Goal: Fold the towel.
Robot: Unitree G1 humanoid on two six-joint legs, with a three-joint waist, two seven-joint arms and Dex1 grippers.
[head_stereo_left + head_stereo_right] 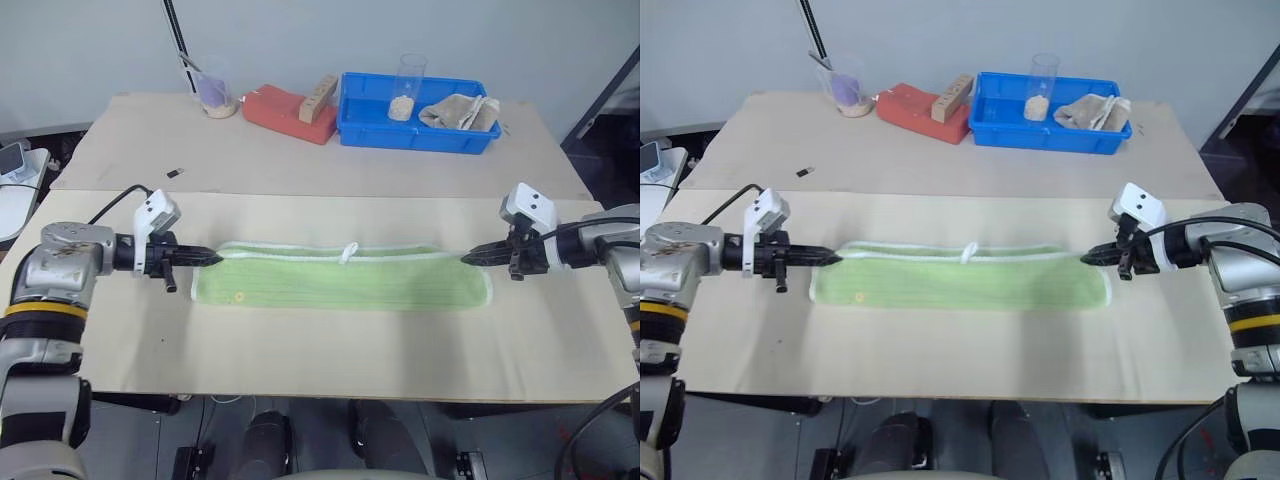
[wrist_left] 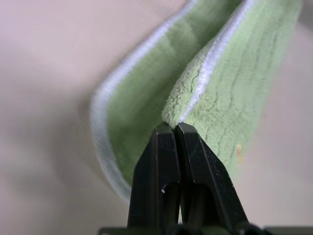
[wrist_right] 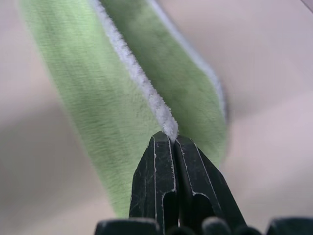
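each arm is brushed silver metal in rounded segments; the left arm (image 1: 60,262) carries a yellow-and-black band below its elbow housing, and the right arm (image 1: 1240,262) has the same band. a small white camera block (image 1: 158,212) sits on each wrist, fed by a thin black cable. the left gripper (image 1: 212,257) and right gripper (image 1: 468,258) each have two slim, tapering black fingers (image 2: 195,166), faintly scratched
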